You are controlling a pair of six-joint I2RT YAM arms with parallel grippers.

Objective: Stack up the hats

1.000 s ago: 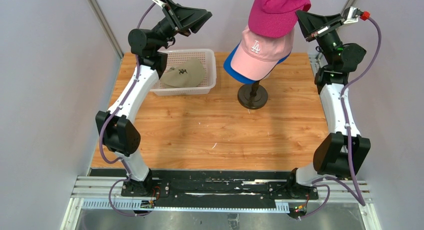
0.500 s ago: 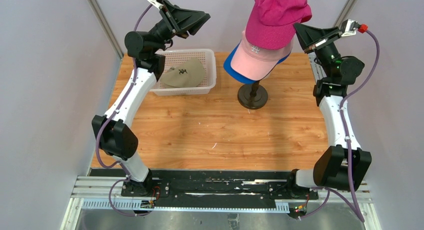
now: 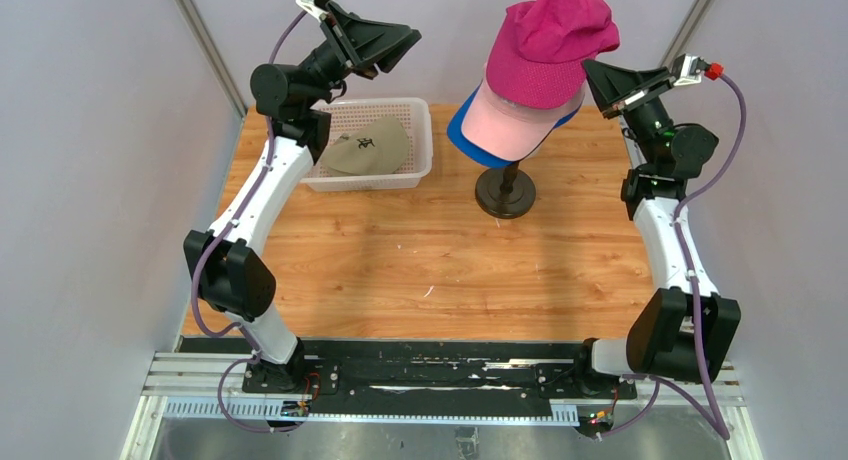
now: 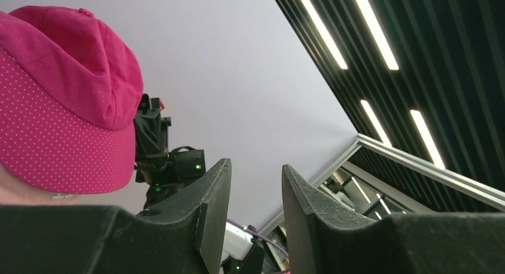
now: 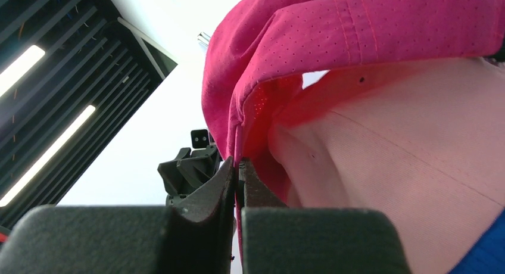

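Note:
A magenta cap point(image 3: 551, 38) sits over a light pink cap point(image 3: 512, 121), which covers a royal blue cap point(image 3: 466, 135), all stacked above a dark round stand point(image 3: 505, 192). My right gripper point(image 3: 590, 72) is shut on the magenta cap's edge point(image 5: 238, 144), with the pink cap point(image 5: 405, 161) just beside it. My left gripper point(image 3: 405, 40) is open and empty, raised high above the basket, with the magenta cap point(image 4: 59, 101) to its left in its wrist view. A khaki cap with a dark logo point(image 3: 366, 146) lies in the white basket point(image 3: 425, 140). The black cap is hidden.
The white perforated basket stands at the back left of the wooden table point(image 3: 420, 270). The stand's dark base rests at the back centre. Grey walls close in on both sides and behind.
The right gripper has lowered the magenta cap onto the pink cap, hiding the pink cap's white logo. The left arm has barely moved.

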